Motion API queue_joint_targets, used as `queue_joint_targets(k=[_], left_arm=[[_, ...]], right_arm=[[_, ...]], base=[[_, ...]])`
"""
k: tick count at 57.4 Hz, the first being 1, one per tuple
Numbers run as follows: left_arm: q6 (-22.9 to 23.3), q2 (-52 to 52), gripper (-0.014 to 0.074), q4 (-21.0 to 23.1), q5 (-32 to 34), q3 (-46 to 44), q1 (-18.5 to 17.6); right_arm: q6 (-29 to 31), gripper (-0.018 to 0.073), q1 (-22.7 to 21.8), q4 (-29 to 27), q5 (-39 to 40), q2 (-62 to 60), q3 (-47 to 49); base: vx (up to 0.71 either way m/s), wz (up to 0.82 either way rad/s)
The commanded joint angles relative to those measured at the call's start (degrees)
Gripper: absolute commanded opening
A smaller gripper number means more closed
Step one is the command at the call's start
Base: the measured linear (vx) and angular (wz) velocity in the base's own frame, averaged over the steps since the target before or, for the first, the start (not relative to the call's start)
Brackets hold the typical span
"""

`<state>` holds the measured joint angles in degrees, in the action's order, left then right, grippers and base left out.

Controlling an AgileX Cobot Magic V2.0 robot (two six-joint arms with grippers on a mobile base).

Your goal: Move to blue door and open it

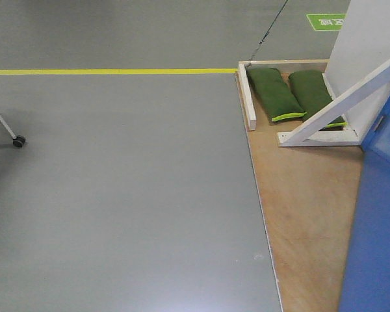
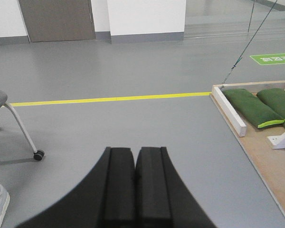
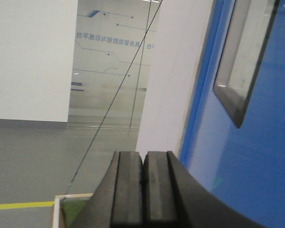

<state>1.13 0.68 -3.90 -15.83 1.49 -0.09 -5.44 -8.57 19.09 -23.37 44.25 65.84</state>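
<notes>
Front view: the blue door (image 1: 377, 227) fills the right edge of the frame, glossy and flat, standing on a plywood platform (image 1: 305, 208) with visible grain. A white wooden brace (image 1: 341, 107) runs diagonally just beside the door. Two soft green sandbags (image 1: 276, 94) lie side by side behind the brace at the platform's far end. A yellow floor line (image 1: 110, 71) crosses the smooth grey floor. Neither gripper shows in this view. Left wrist view only: left gripper (image 2: 135, 161), matte black, pads pressed together with nothing between them, over open floor and well apart from the door; a chair (image 2: 0, 99) on casters stands at the left. Right wrist view only: right gripper (image 3: 143, 164), likewise closed on nothing, near the door face, where a grey-framed window (image 3: 242, 61) is set into the blue; a white panel (image 3: 173, 71) adjoins the door's edge. No handle is visible in any view.
</notes>
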Motion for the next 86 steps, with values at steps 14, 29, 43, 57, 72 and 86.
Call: queue_joint_targets(k=[14,29,43,57,72,86], left_arm=[[0.4,0.7,0.0073,0.1,4.9,-1.5,-0.4],[0.4,0.7,0.0073,0.1,4.9,-1.5,-0.4],[0.4,0.7,0.0073,0.1,4.9,-1.5,-0.4],[0.4,0.7,0.0073,0.1,4.9,-1.5,-0.4],[0.4,0.7,0.0073,0.1,4.9,-1.5,-0.4],[0.4,0.7,0.0073,0.1,4.9,-1.5,-0.4]], right_arm=[[0.2,0.0012,-9.1,3.1,5.3,-1.1,2.0],[0.2,0.0012,-20.7,1.1,10.5,-1.5,2.0],[0.2,0.0012,-29.9,0.8,20.4,-3.1,2.0],[0.2,0.0012,-37.8,0.8,28.6,-4.0,2.0],[0.2,0.0012,-50.0,-1.8,28.0,-1.0,1.9],[0.2,0.0012,-59.2,-9.0,28.0,3.8,1.9]], base=[[0.0,0.0],[0.0,0.0],[0.0,0.0],[0.0,0.0],[0.0,0.0],[0.0,0.0]])
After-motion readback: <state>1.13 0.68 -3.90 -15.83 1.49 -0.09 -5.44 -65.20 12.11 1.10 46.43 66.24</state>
